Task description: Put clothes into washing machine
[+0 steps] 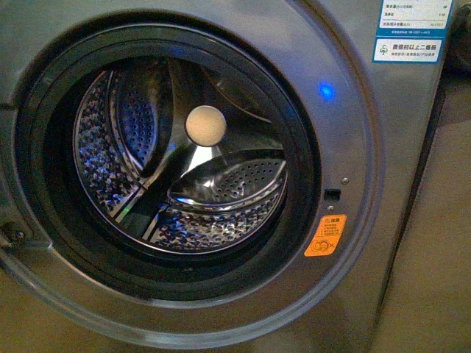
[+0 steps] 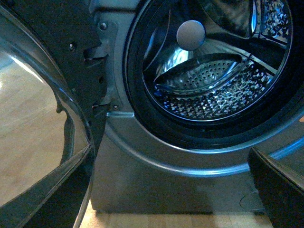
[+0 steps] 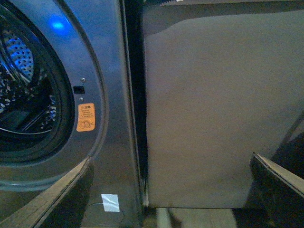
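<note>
The dark grey washing machine [image 1: 346, 125] fills the front view, with its black-gasketed porthole open and the shiny perforated steel drum [image 1: 191, 169] empty. An orange warning sticker [image 1: 324, 235] and a blue light [image 1: 325, 91] sit right of the porthole. No clothes show in any view. My left gripper [image 2: 173, 190] is open and empty, facing the machine's lower front below the drum [image 2: 209, 90]. My right gripper [image 3: 175, 190] is open and empty, facing the gap between the machine [image 3: 107, 71] and a grey-brown panel [image 3: 218, 109]. Neither arm shows in the front view.
The open glass door [image 2: 38, 123] hangs at the machine's hinge side in the left wrist view. The plain grey-brown panel [image 1: 434, 243] stands right of the machine. Light wood floor [image 2: 156, 219] runs below the machine. A white label [image 1: 411, 26] sits at the machine's top right.
</note>
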You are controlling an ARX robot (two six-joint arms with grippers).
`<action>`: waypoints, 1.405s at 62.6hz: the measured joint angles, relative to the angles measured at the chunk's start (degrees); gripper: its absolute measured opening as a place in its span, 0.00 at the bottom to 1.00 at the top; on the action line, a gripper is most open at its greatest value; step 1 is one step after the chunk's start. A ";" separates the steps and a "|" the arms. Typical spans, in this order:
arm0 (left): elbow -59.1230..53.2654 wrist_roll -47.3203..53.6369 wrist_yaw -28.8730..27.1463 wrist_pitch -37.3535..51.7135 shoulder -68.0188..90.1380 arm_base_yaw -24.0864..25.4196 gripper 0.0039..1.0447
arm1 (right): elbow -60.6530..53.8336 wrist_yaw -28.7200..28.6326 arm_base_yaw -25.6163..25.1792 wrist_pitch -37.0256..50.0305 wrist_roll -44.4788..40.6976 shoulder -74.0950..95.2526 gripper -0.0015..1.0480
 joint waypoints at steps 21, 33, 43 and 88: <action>0.00 0.00 0.00 0.00 0.00 0.00 0.94 | 0.00 0.00 0.00 0.00 0.00 0.00 0.93; 0.00 0.00 0.00 0.00 0.00 0.00 0.94 | 0.00 -0.11 -0.02 0.02 0.00 0.00 0.93; 0.00 0.00 -0.11 0.00 0.00 0.00 0.94 | 0.85 -43.71 -16.37 14.16 -1.88 10.60 0.93; 0.00 0.00 -0.07 0.00 0.00 0.00 0.94 | 46.80 -51.56 -53.81 34.91 5.55 77.05 0.93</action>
